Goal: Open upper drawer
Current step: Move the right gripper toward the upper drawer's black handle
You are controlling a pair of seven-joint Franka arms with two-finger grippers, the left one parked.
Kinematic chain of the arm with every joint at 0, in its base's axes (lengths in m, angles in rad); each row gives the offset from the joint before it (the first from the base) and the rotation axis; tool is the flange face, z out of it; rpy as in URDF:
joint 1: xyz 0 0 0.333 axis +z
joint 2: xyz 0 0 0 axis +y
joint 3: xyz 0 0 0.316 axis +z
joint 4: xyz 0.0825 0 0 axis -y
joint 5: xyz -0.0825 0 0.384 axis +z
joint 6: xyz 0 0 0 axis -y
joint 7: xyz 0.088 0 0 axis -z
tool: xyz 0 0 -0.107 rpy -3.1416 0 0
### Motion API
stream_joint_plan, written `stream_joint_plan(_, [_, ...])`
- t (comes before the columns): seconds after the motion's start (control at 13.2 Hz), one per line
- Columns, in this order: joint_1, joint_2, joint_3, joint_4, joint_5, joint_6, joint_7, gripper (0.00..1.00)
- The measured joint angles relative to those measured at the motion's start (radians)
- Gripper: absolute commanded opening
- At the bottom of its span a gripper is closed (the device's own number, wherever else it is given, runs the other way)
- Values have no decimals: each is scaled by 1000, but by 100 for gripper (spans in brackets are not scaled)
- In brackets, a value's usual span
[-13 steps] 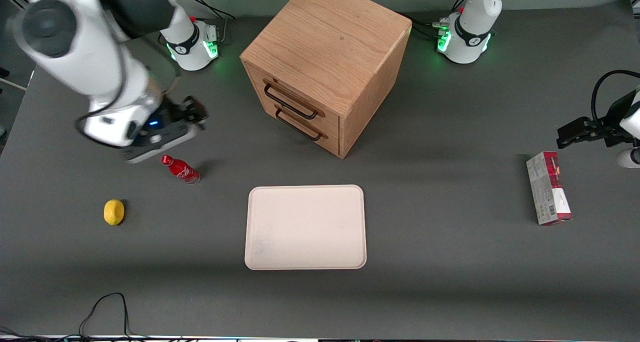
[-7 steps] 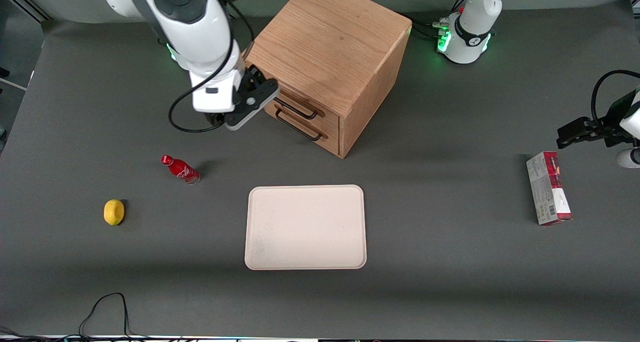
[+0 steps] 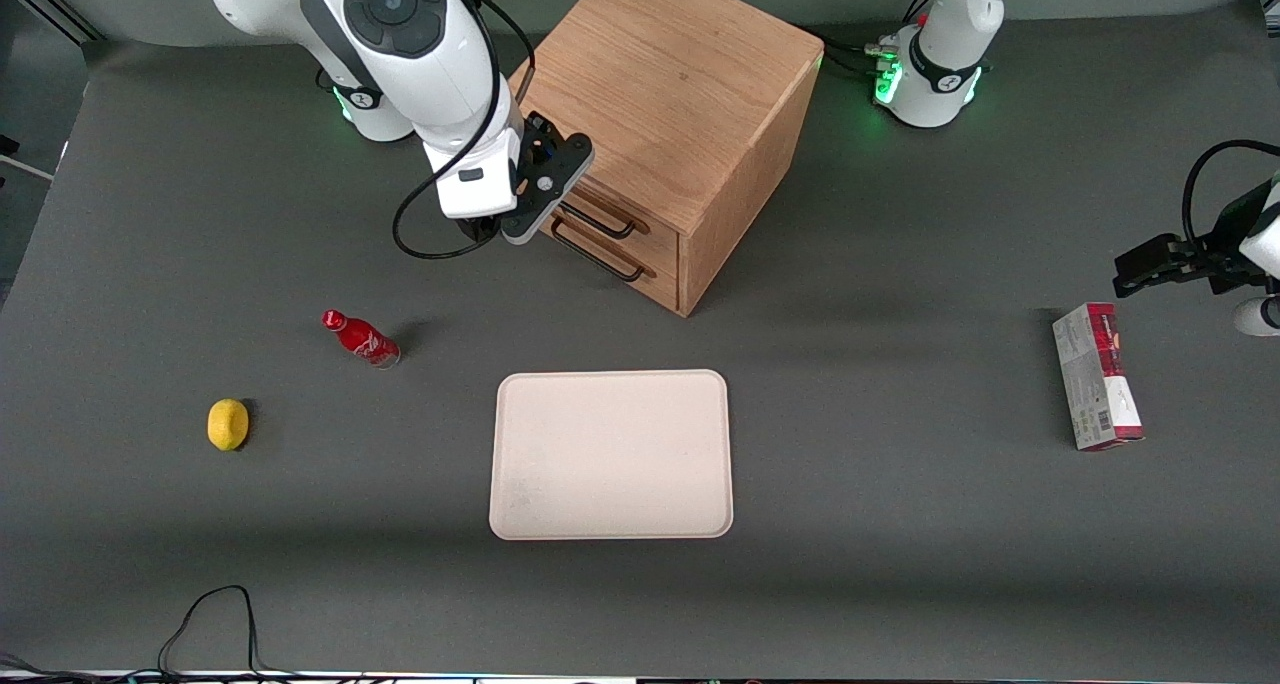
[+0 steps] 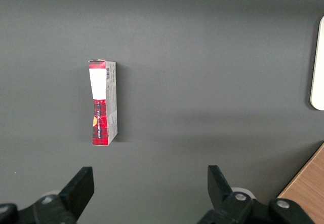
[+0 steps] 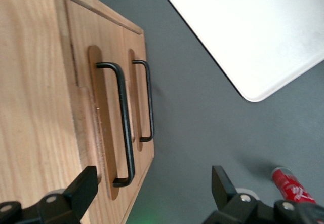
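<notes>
Black and blunt, the gripper's (image 3: 545, 186) two fingers (image 5: 83, 188) stand spread wide with nothing between them, poised just in front of the cabinet (image 3: 668, 94) at the height of its top edge. The white arm (image 3: 400, 34) bends down from above the table and angles its wrist toward the cabinet's front, a black cable looping under it.

The cabinet is a cube of light, grainy oak. Its upper drawer (image 5: 98, 127) sits flush and closed, a thin black wire handle (image 5: 123, 127) bowed across an oval recess; the lower drawer (image 3: 620, 254) beneath it matches.

On the grey matte table (image 3: 900, 524), a flat cream tray (image 3: 610, 454) with rounded corners lies nearer the camera than the cabinet. A small red bottle (image 3: 360, 338) and a yellow lemon (image 3: 228, 424) lie toward the working arm's end, and a red-and-white carton (image 3: 1096, 390) toward the parked arm's.
</notes>
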Motion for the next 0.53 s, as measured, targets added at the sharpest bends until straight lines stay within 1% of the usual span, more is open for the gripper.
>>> stream_joint_plan(0.15, [-1,0,-18,-6,57,0,-49,100])
stream_joint_plan(0.23, [-1,-1,-24,-10,72,0,-62,100])
stream_joint_plan(0.38, [-2,-4,-28,-21,79,17,-69,100])
stream_joint_plan(0.53, [-1,-4,-28,-67,80,94,-69,100])
